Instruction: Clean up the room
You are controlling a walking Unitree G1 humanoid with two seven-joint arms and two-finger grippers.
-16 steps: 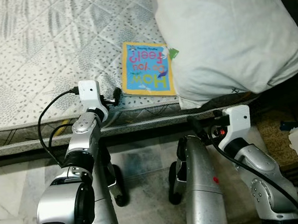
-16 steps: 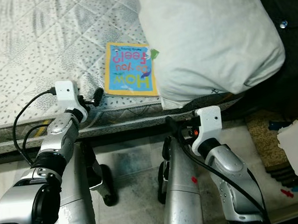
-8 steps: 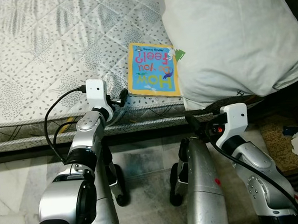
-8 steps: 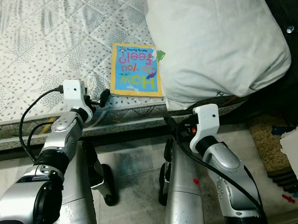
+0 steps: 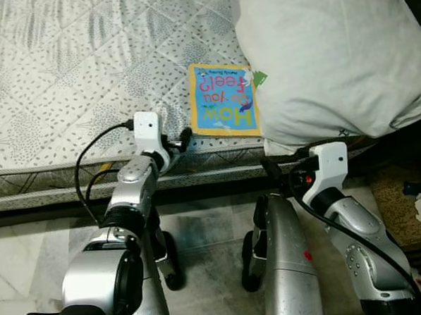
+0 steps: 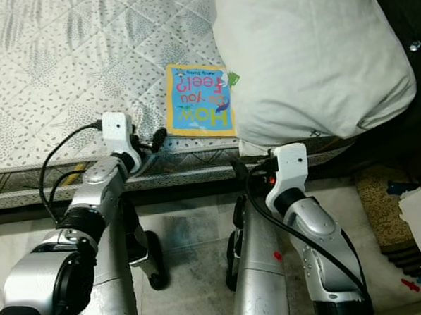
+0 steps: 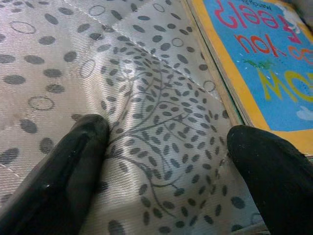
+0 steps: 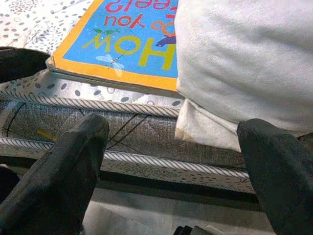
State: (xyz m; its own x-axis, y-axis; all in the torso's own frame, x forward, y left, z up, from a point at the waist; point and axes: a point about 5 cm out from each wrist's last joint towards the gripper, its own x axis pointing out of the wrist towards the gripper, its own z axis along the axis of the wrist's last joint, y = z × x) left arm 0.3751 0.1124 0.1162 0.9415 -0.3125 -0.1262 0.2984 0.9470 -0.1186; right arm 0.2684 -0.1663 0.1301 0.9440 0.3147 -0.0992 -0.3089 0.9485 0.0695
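Yellow-bordered book [image 5: 224, 100]: thin, flat, blue cover with red and yellow lettering, the title read upside down from the head views. It is laid on the quilted mattress [image 5: 65, 73] near its front edge, at about 12 o'clock from the robot's body. Its right side is tucked just under the pillow [image 5: 332, 52], which is found at 1 to 2 o'clock and overhangs the mattress edge. A small green tab is noted at the book's pillow-side corner.

Left gripper [image 7: 166, 161]: fingers spread, tips resting on or just above the mattress fabric, the book just beside it at about 1 o'clock. Nothing is held.

Right gripper [image 8: 171, 161]: fingers spread wide, held below the mattress edge and pointed at the book's near corner and the pillow. Nothing is held.

Risks, as judged:
- The book lies flush on soft fabric; a finger may be slid over the cover instead of under it, so that only quilt is pinched.
- The pillow's weight on the right edge may drag at the book, so that it twists out of a thin edge grasp.
- A push instead of a lift may drive the book further under the pillow.
- The pillow may be dislodged off the mattress edge.
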